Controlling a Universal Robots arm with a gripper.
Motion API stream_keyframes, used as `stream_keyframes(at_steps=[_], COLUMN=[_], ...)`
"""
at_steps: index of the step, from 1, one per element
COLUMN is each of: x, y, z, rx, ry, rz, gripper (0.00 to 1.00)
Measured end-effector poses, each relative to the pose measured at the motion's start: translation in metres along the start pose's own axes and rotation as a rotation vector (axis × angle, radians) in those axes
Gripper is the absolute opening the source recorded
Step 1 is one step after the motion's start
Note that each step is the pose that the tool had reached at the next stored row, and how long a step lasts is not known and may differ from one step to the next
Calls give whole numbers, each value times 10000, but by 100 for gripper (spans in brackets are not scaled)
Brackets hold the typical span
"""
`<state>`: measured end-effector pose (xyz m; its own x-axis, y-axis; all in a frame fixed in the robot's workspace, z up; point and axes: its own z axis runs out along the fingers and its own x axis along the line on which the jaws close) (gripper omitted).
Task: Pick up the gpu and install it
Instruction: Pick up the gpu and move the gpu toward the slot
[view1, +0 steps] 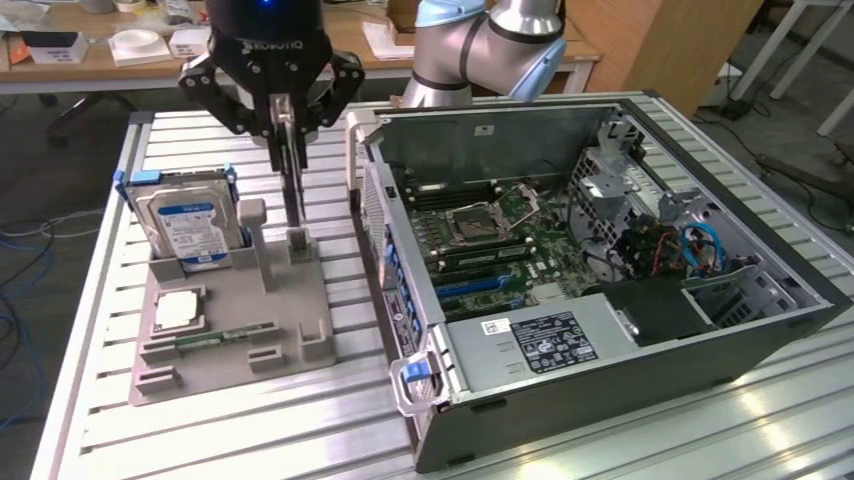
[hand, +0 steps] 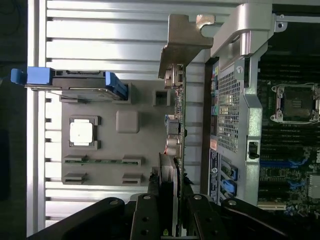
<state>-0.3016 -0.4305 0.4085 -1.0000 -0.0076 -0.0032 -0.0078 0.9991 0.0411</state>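
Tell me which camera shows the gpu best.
The wrist view. There the gpu runs out from the fingers clamped on it, with its port side and silvery bracket plain to see. The exterior view catches it edge-on, a thin dark strip hanging from the gripper.

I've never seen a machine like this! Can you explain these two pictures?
It's a silvery-blue robot arm. One picture comes from a camera standing nearby; the other from a camera on the arm's wrist, looking past its black fingers. The fingers are squeezed shut on the gpu, a thin dark circuit card with a silvery metal bracket, held upright over a grey plastic tray. On that tray sit a silver hard drive with a blue-white label, a square silvery chip and a narrow green memory stick. Next to it lies an open grey computer case with its green board showing, all on a ribbed metal table.
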Motion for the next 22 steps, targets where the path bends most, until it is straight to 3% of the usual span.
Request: stream_keyframes(at_steps=[5, 11, 22], x=[0, -4, -304], y=[4, 5, 2], z=[-102, -100, -87], rx=[-1, -18, -18], ry=[1, -11, -29], rz=[0, 27, 58], gripper=[27, 27, 27])
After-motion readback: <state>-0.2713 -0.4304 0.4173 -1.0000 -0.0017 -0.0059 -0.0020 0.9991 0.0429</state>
